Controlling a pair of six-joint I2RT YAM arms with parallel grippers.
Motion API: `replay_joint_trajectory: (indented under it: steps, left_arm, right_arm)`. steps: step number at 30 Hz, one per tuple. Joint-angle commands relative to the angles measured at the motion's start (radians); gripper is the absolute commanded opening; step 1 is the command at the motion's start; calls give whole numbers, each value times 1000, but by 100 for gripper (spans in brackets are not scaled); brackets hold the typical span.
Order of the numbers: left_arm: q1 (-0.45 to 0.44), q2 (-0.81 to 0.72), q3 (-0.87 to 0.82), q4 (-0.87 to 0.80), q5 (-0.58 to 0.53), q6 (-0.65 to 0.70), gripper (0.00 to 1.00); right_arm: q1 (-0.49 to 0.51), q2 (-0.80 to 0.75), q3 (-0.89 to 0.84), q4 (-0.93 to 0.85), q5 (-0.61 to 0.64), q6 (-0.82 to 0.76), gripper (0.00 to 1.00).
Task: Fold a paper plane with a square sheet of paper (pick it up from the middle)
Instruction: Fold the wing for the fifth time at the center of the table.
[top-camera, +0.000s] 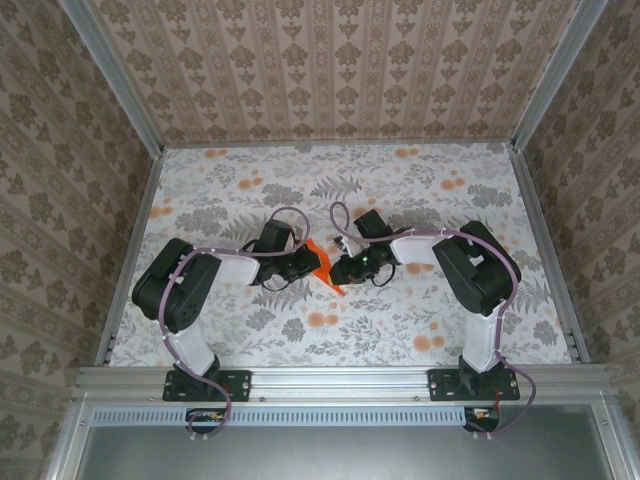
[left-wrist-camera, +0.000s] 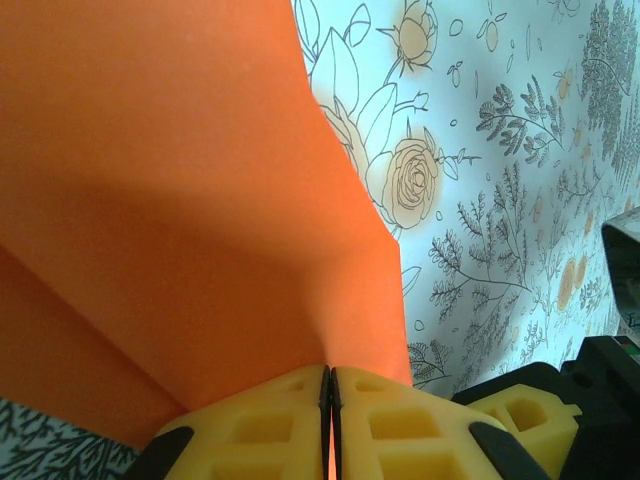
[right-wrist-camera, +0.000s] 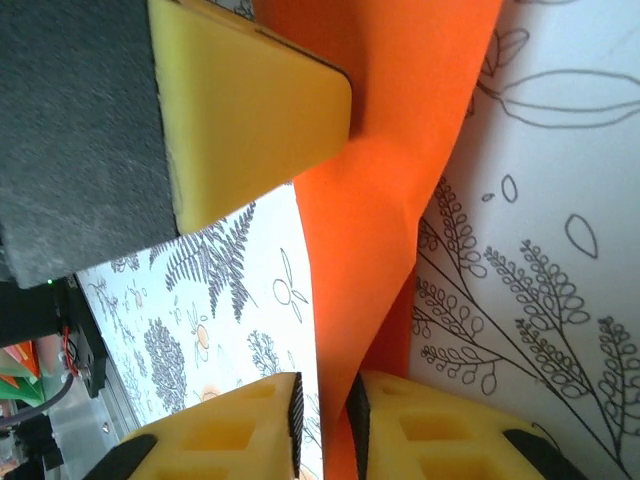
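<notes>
The bright orange sheet of paper (top-camera: 322, 262) is folded and hangs just above the table's middle, between the two grippers. My left gripper (top-camera: 305, 262) comes from the left and is shut on it. In the left wrist view its yellow jaws (left-wrist-camera: 330, 372) pinch the paper (left-wrist-camera: 180, 200) along a crease. My right gripper (top-camera: 346, 268) faces it from the right. In the right wrist view that gripper (right-wrist-camera: 325, 388) stands a little open around a narrow flap of the paper (right-wrist-camera: 380, 200), with a gap at one pad. Whether it has a paper plane's shape I cannot tell.
The table (top-camera: 420, 190) has a pale cloth printed with grey leaves and small orange flowers. Patterned walls (top-camera: 330, 70) close in the back and both sides. The left gripper's yellow finger (right-wrist-camera: 250, 110) sits close above the right gripper's jaws.
</notes>
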Motion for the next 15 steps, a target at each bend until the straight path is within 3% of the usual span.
replay_joint_trajectory:
  steps: [1,5,15]
  left_arm:
    - [6,10,-7,-39,-18,-7,12]
    - [7,-20,-2,-33,-10,0,13]
    - [13,-182,0,-66,-31,23,24]
  right_arm:
    - [8,-21,2,-51,1,-41,20]
    - [7,1,3,-37,-13,-34,12]
    - [8,64,17,-44,-21,-25,10]
